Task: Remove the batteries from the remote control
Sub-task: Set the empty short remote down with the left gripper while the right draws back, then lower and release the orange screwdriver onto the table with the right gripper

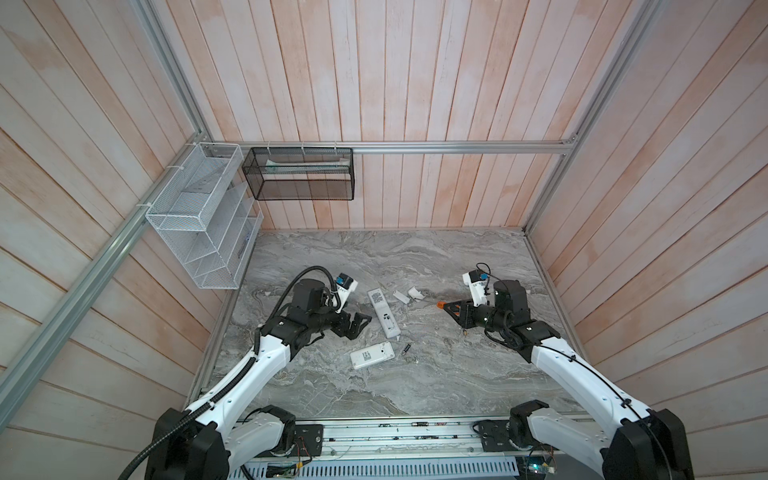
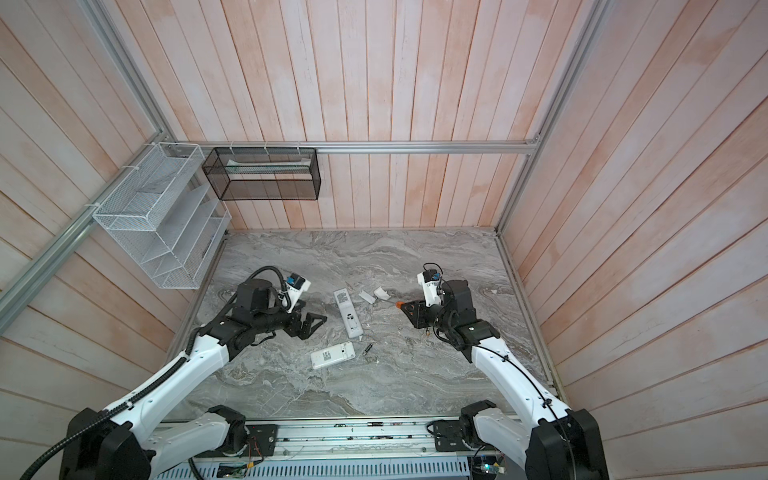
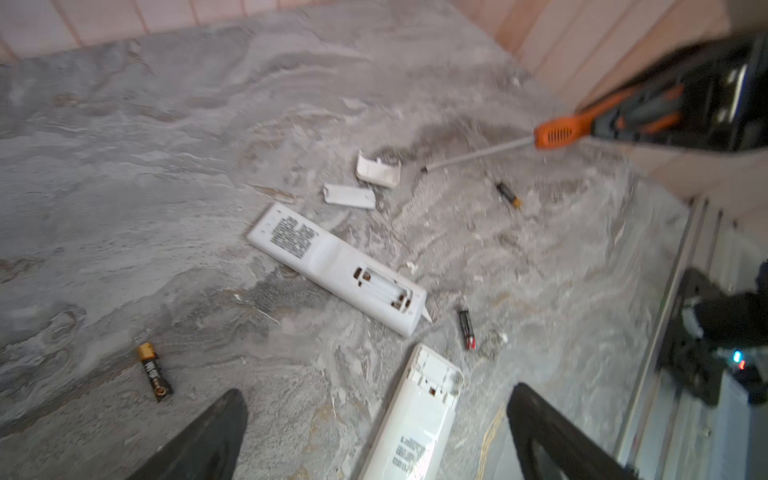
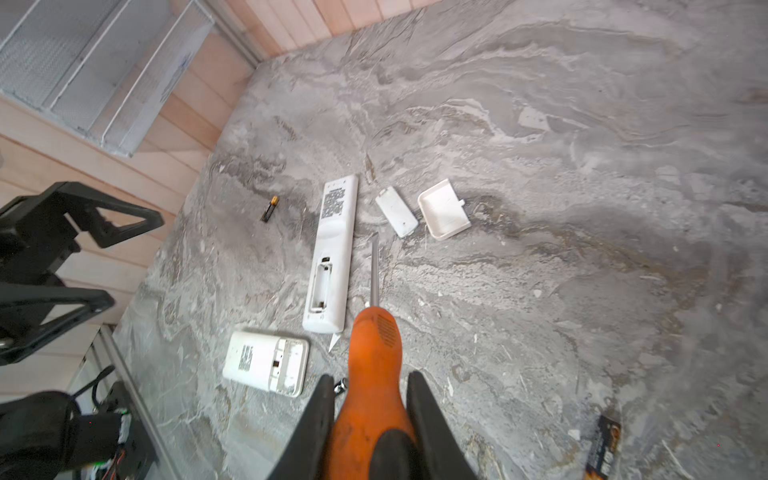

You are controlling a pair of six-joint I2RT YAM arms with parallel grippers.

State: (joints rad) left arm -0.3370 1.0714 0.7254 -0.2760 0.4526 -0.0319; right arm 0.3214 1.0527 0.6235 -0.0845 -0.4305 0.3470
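— So, starting at the left edge, what is crowding the arm there?
— The white wire rack [image 1: 195, 220] is hanging on the left wall [image 1: 83, 166] by the worktop's [image 1: 415, 257] far-left corner. The black mesh basket [image 1: 299, 174] is hanging on the back wall [image 1: 415, 83] beside it. Both are sitting well apart from the left end effector [image 1: 361, 328], which is hovering with its jaws spread wide, holding nothing.
— Where are the batteries lying?
— Three are showing, all out on the stone. The first battery [image 3: 154, 372] is lying left of the long remote [image 1: 384, 313]. The second battery [image 1: 406, 349] is lying just right of the short remote [image 1: 372, 355], which is sitting nearer the front edge. Both remotes are lying face down, their bays standing open.
— And further right?
— The flat cover [image 4: 396, 211] and the curved cover [image 4: 444, 209] are resting beside the long remote's far end. The right end effector [image 1: 454, 311] is clamping the orange handle of the screwdriver [image 4: 374, 353], whose tip is pointing between the long remote and the flat cover. The third battery [image 4: 604, 449] is lying near that end effector.
— Room to move?
— Open stone is stretching from the clutter to the back wall, along the right edge, and across the front band by the rail [image 1: 395, 432].
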